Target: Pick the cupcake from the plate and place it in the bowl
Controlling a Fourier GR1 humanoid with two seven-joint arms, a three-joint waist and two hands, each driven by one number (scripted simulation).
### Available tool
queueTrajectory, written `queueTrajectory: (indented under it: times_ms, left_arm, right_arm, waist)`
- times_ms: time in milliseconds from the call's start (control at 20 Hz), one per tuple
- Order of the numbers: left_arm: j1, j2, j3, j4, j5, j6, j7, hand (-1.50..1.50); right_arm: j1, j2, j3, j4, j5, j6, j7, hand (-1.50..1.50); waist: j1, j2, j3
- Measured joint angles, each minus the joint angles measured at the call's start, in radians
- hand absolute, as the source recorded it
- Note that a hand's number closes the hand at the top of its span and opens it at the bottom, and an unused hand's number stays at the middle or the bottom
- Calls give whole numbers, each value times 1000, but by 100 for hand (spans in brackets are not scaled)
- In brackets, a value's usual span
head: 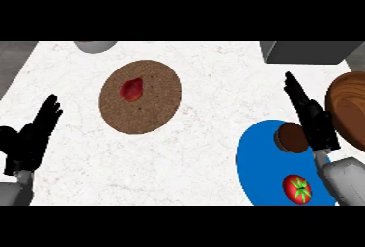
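- Our right hand [314, 120] is open, its fingers straight and pointing away from us.
- We see the cupcake [290, 136] just left of that hand, sitting on the blue plate [258, 159].
- The wooden bowl [351, 103] lies just right of the hand.
- A tomato [297, 188] sits on the same plate, left of the wrist.
- Our left hand [28, 140] rests open over the table [206, 159], well apart.

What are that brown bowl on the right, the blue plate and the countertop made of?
The bowl looks like wood: curved grain bands in warm brown. The blue plate is an even, unpatterned blue, perhaps glazed ceramic or plastic; I cannot tell which. The counter looks like pale marble, white with faint grey veins.
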State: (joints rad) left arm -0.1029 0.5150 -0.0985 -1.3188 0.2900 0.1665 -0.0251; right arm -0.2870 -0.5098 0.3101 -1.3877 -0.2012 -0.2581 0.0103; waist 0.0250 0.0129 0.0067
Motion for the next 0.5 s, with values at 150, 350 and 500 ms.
queueTrajectory:
  times_ms: [150,350,500]
  left_arm:
    - [-7,-29,-15,-40,-15,15,6,0]
    - [-37,-104,-66,-90,-32,43,-9,0]
    - [-45,-146,-93,-121,-36,57,-6,0]
  right_arm:
    - [17,-3,36,-5,-2,97,-33,150]
    - [20,-102,114,-51,52,255,-97,150]
    - [83,-73,65,-40,100,130,-229,-150]
  waist:
    - [-12,-8,-3]
    - [-27,-22,-8]
    - [-46,-21,-6]
